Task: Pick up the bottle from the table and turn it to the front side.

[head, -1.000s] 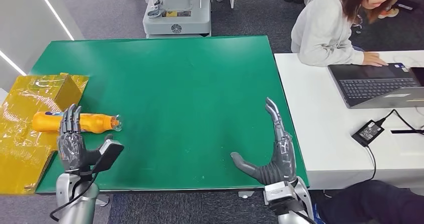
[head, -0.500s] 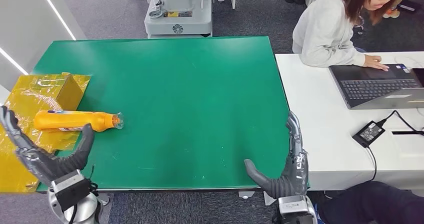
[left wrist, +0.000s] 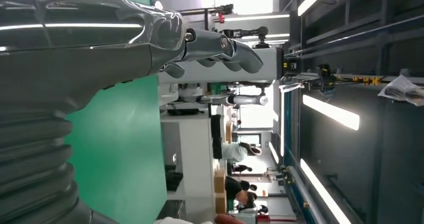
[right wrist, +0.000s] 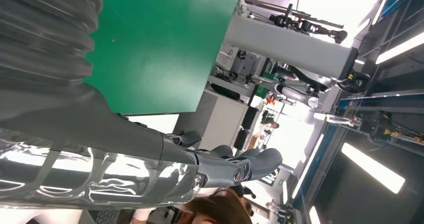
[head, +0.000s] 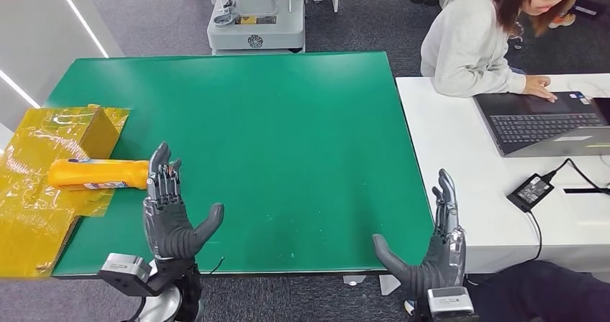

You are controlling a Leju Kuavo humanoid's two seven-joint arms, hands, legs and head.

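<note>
An orange bottle (head: 97, 174) lies on its side at the left edge of the green table (head: 273, 121), its neck end hidden behind my left hand. My left hand (head: 169, 214) is raised upright near the table's front edge, fingers apart and holding nothing, its fingertips overlapping the bottle's right end in the head view. In the left wrist view that left hand (left wrist: 100, 49) is spread against the room beyond. My right hand (head: 431, 254) stands open at the table's front right corner, empty; the right wrist view shows the same hand (right wrist: 165, 164) with straight fingers.
Crinkled yellow foil and a yellow box (head: 65, 131) lie under and behind the bottle. A white desk (head: 467, 185) to the right carries a laptop (head: 539, 121) and a power brick (head: 529, 189); a person (head: 489, 34) sits there. A grey machine (head: 255, 13) stands behind the table.
My left hand swung from the far left, low beside the foil, rightward and up in front of the bottle's neck. My right hand slid right and down toward the table's corner.
</note>
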